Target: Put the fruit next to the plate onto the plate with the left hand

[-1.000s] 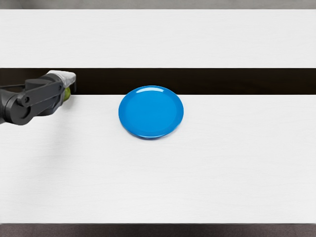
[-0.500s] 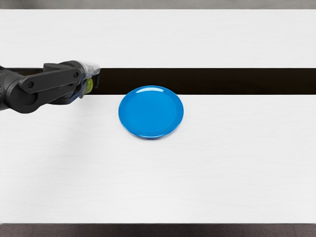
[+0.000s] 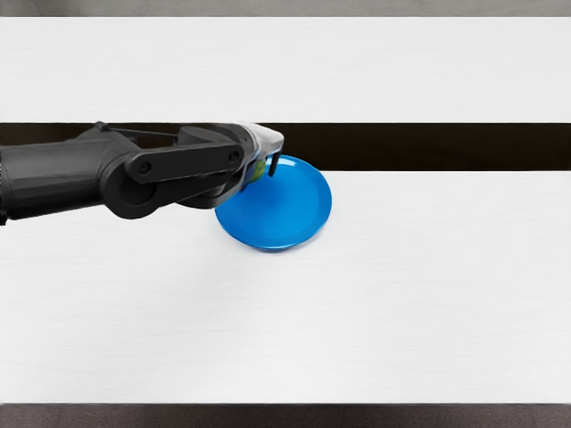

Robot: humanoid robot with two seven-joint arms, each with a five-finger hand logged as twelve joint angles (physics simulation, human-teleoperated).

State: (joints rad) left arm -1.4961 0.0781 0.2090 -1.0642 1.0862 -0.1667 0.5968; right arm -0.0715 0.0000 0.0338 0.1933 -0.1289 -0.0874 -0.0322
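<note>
The dark left arm (image 3: pixel 80 174) reaches in from the side. At its end the left hand (image 3: pixel 256 150) hangs over the upper-left rim of the blue plate (image 3: pixel 290 209), which spreads below and to the right of it. The fingers look curled round the fruit (image 3: pixel 260 168), and only a yellow-green sliver shows beneath the hand. I'd call this the carry step. Next it needs a little more travel right, a lowering, then a gentle release so nothing rolls.
</note>
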